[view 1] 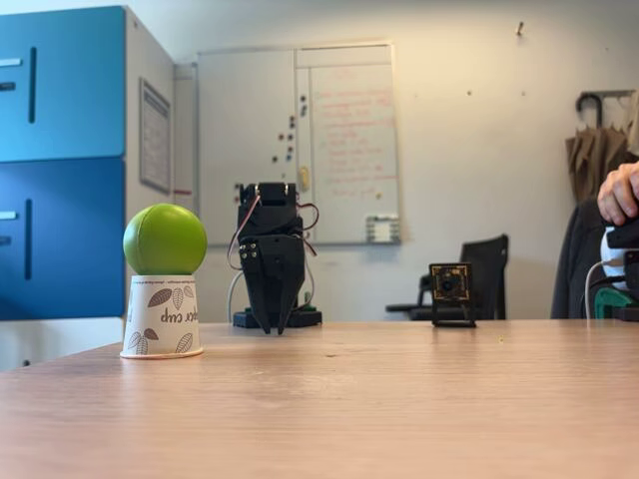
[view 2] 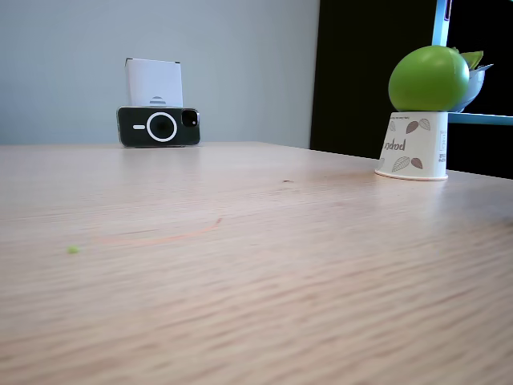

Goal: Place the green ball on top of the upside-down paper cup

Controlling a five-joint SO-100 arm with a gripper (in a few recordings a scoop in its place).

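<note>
Already the green ball [view 1: 165,239] [view 2: 429,78] sits on top of the upside-down paper cup [view 1: 161,316] [view 2: 413,145], left of centre in one fixed view and at the upper right of the other. Near the middle of the frame, the gripper [view 1: 275,327] hangs well apart from the cup, tips down at the table [view 1: 399,399], fingers drawn together and holding nothing. A small camera [view 1: 451,292] stands to its right; a phone [view 2: 159,126] rests at the table's far edge.

The arm [view 1: 271,254] is black all over, a blocky housing on top narrowing into a gripper [view 1: 275,324] with two tapered, pointed fingers. Thin red and white cables loop out on either side of the upper housing, and it rises from a low dark base [view 1: 275,318]
</note>
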